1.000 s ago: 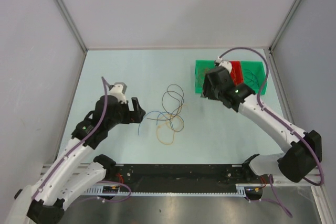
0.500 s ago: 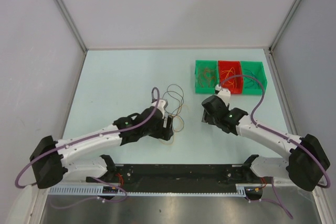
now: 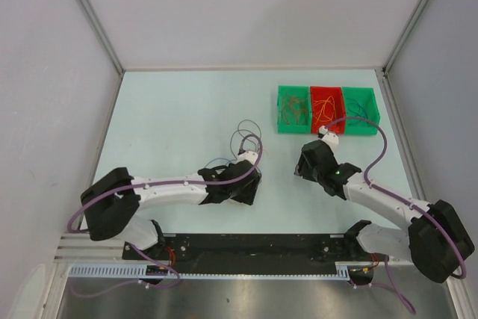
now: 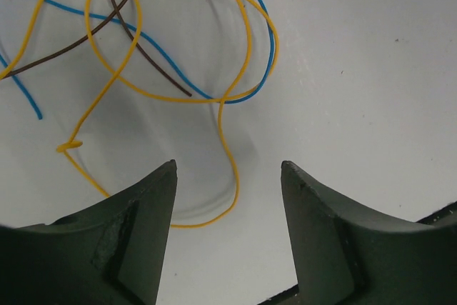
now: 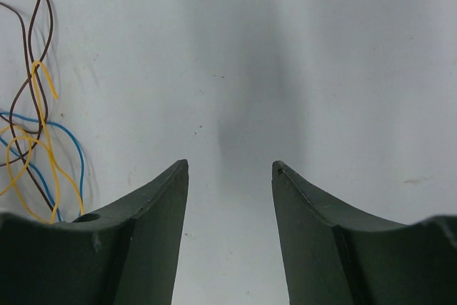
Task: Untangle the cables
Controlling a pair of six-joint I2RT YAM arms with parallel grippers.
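Left gripper (image 4: 228, 171) hangs low over the table with its jaws parted and nothing clamped, one slack run of the orange cable (image 4: 193, 100) lying on the surface between its fingers (image 4: 136, 226). Right gripper (image 5: 229, 166) stands likewise spread and empty over bare tabletop, well apart from the left one in the overhead view. Both work on a pale, mint-tinted table (image 3: 164, 110) boxed in by plain grey-white walls (image 3: 246, 13) with metal corner posts. The cables (image 3: 246, 137), thin orange, blue and dark brown strands looped over one another, sit near the middle of the table, the tangle's long axis running roughly from the arms' side toward the back wall. Its far loops show just beyond the left gripper (image 3: 250, 184), while its near part is hidden under that wrist. In the left wrist view the loops fan out ahead of the fingertips, with a small knot (image 4: 69, 146) in the orange strand off to the left. For the right gripper (image 3: 306, 162) the tangle lies off to its left. A tray (image 3: 308, 110) of green, red and green compartments at the far right holds more cables.
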